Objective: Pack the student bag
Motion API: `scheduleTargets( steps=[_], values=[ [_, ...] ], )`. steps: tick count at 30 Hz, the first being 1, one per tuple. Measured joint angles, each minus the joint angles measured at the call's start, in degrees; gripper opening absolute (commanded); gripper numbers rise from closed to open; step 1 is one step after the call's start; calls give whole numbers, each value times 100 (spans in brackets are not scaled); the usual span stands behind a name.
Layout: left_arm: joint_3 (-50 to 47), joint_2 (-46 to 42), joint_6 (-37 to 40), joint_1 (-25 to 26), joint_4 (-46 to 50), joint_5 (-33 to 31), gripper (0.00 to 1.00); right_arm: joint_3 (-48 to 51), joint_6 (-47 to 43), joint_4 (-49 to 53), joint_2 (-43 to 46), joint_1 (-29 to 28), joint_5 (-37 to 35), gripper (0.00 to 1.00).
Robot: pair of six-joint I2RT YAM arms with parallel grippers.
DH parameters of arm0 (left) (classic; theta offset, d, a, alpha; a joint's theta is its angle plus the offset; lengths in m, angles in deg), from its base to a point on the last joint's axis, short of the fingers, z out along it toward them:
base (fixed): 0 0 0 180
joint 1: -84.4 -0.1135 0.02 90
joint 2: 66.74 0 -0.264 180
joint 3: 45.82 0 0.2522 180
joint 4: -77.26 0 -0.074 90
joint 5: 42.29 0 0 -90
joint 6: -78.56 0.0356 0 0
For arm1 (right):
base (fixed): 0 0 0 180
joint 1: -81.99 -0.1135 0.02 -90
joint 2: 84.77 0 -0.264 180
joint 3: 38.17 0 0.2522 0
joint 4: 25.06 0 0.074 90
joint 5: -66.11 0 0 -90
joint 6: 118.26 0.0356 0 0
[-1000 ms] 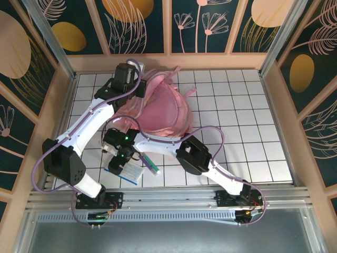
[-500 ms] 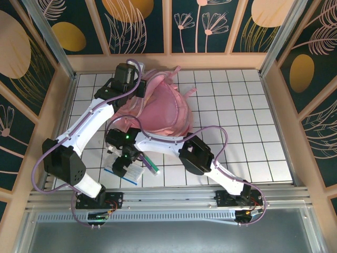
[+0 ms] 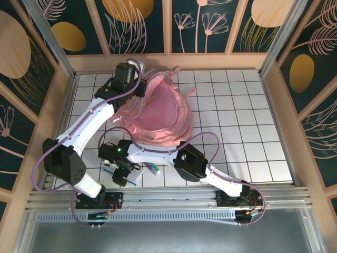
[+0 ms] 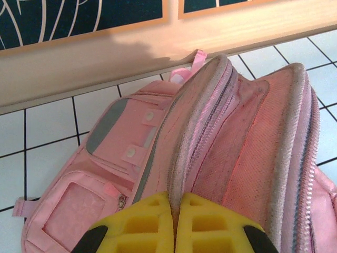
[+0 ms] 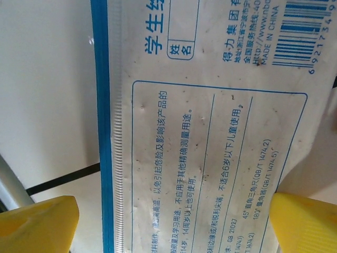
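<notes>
The pink student bag (image 3: pixel 160 116) lies at the back left of the tiled table with its main zip undone. In the left wrist view my left gripper (image 4: pixel 176 199) is shut on the grey zipper edge of the student bag (image 4: pixel 247 132); from above, the left gripper (image 3: pixel 141 87) sits at the bag's far-left rim. A flat white packet (image 5: pixel 210 132) with a blue edge and printed text lies on the table. My right gripper (image 5: pixel 171 226) stands open just above it, one yellow finger on each side. In the top view the right gripper (image 3: pixel 124 171) hovers over the packet (image 3: pixel 135 179) near the front left.
A green pen (image 3: pixel 153 168) lies just right of the packet. The wooden back wall (image 4: pixel 105 47) runs close behind the bag. White tiled table (image 3: pixel 237 121) stretches to the right. An aluminium rail (image 3: pixel 174 203) borders the near edge.
My right gripper has moved toward the near side and lower, onto the packet. The left gripper has stayed shut on the bag's rim.
</notes>
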Motion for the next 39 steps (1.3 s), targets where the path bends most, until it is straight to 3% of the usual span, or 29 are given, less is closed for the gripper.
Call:
scheduleTargets(
  steps=[3,7,16,20,24,31,33,39],
  values=[
    [0,0,0,0,0,0,0,2,-63,11,-11,-37,-173,94],
    [0,0,0,0,2,0,0,105,-63,-50,-7,-129,-455,84],
    [-39,-2,-2,0,-28,0,0,979,-127,-861,457,-291,-507,51],
    [-37,-2,0,0,-26,-2,0,1108,-129,-977,533,-310,-496,43],
    [-37,-2,0,0,-26,-2,0,1300,-192,-1075,658,-282,-522,24],
    [-37,-2,0,0,-26,-2,0,1729,-234,-1163,1029,162,-409,19],
    [-37,-2,-2,0,-26,-2,0,1897,-234,-1211,1178,306,-240,12],
    [-37,-2,0,0,-26,-2,0,2527,-212,-1528,1862,595,597,7]
  ],
)
